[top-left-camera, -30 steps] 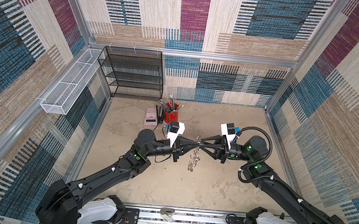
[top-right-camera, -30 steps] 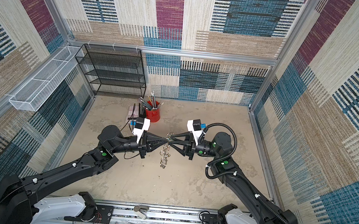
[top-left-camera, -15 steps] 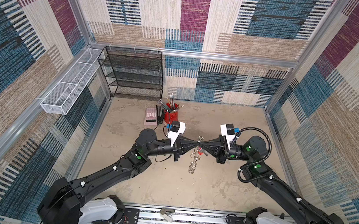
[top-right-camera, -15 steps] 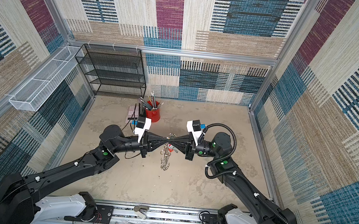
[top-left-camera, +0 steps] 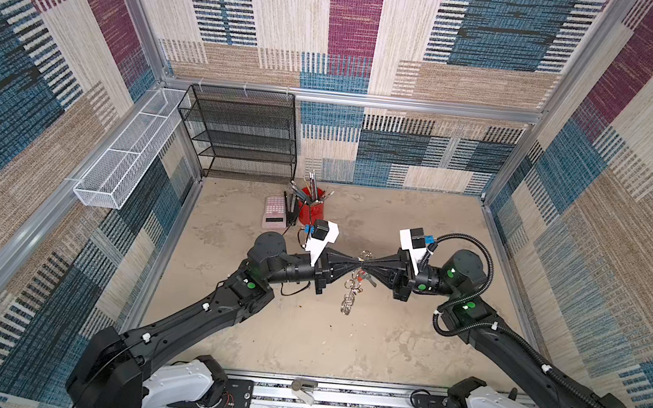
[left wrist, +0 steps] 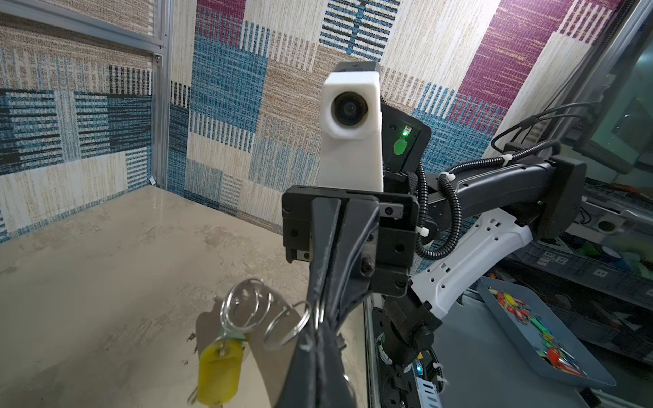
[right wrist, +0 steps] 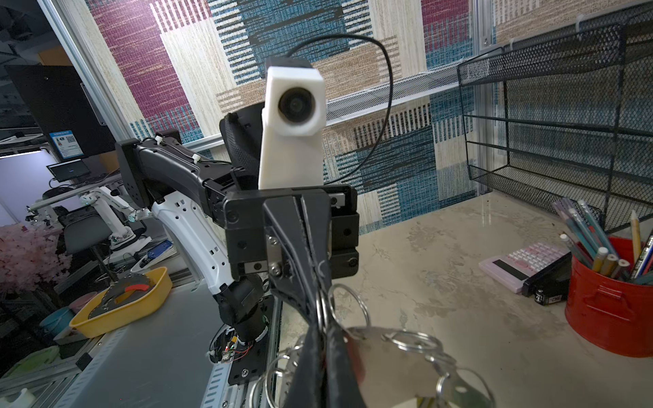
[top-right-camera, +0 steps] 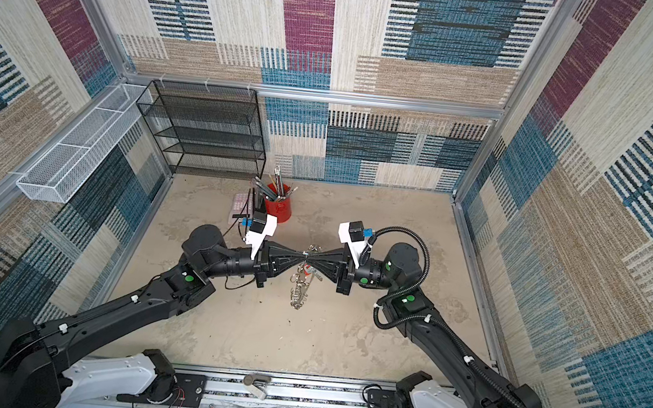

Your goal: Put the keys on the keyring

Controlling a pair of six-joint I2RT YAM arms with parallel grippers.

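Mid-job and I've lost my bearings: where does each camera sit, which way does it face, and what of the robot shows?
Top views: high above the robot's base, looking down at the table; both arms whole, left gripper and right gripper tip to tip, keyring hanging there.
Left wrist: looks along its own fingers at the right arm.
Right wrist: looks along its own fingers at the left arm, red pencil cup beyond.
Shared: both wrist views show the keyring.

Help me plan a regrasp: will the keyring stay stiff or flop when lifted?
Probably floppy: in a top view the keyring droops like a dangling chain below where it is held. Its loose rings would likely swing with any quick move. The yellow tag hanging off it may shift the balance a little.
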